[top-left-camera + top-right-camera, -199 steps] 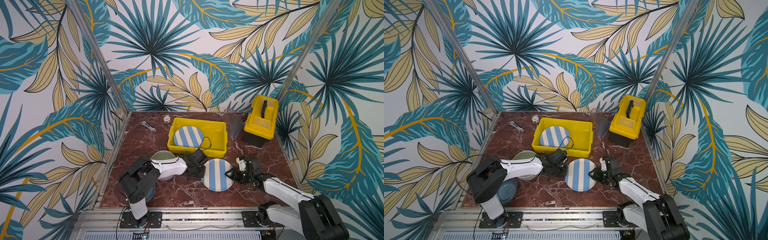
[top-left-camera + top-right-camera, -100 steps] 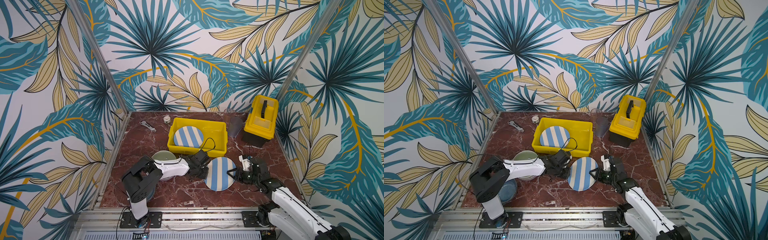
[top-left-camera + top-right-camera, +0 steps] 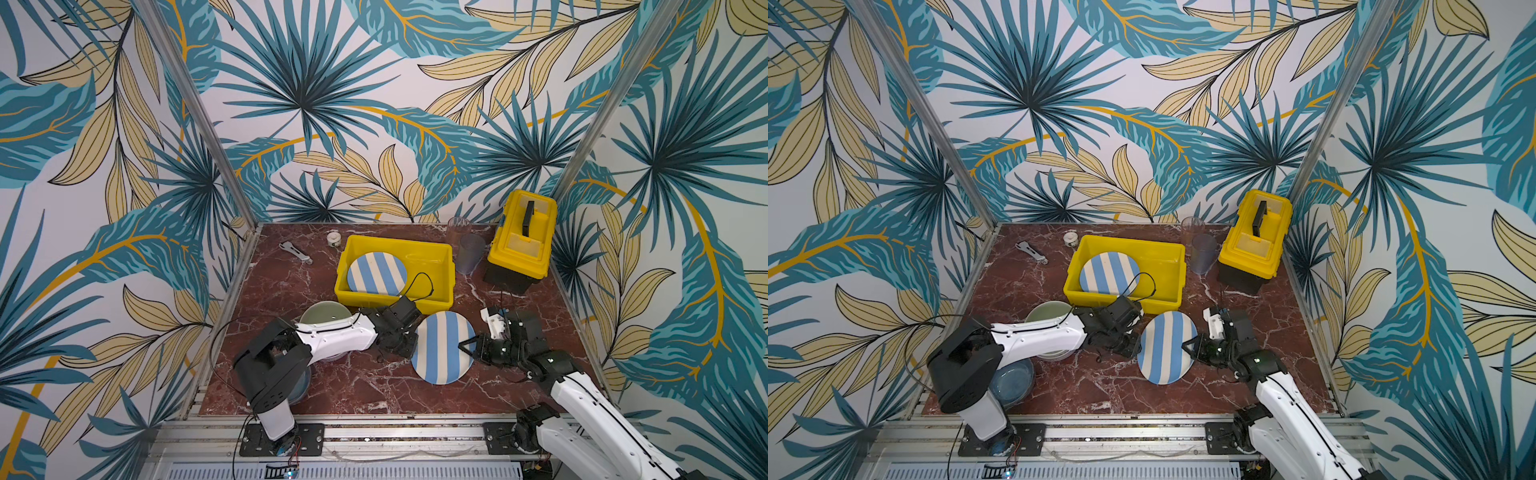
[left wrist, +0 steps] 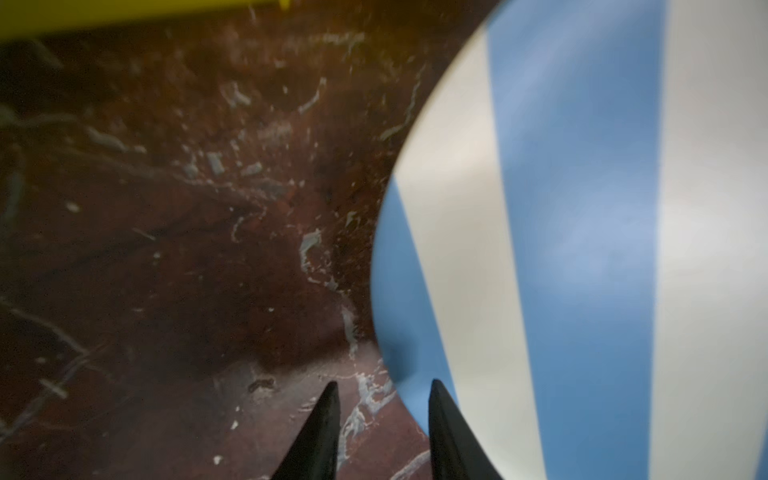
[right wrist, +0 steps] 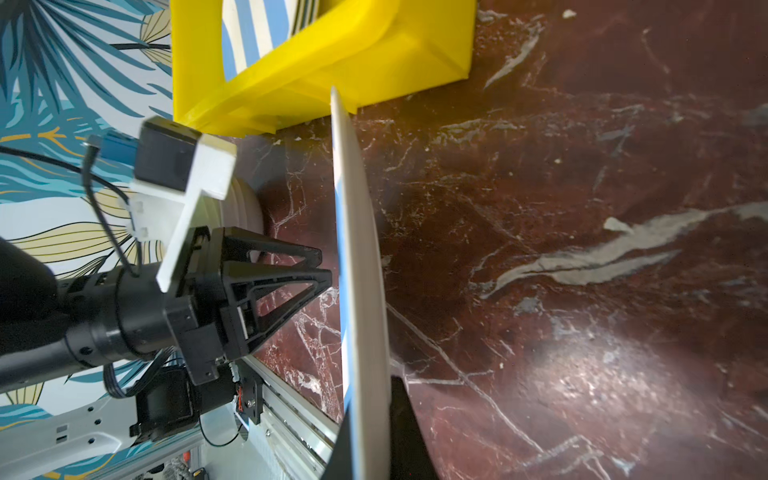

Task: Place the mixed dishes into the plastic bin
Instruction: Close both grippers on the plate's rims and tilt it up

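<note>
Marble table (image 3: 357, 386), lower centre of both top views: plate (image 3: 444, 347) tilted, rim pinched in right gripper (image 3: 465, 348), left gripper (image 4: 382, 415) narrowly parted just beside it, bin (image 3: 374, 300) just above; liable to pivot or slip from that one-sided pinch.

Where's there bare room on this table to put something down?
Bare: the table's front strip between the held plate and the rail; back left around the wrench; the bin's right half. Crowded: the middle, left pincer and right pincer at that plate; bowls front left.
</note>
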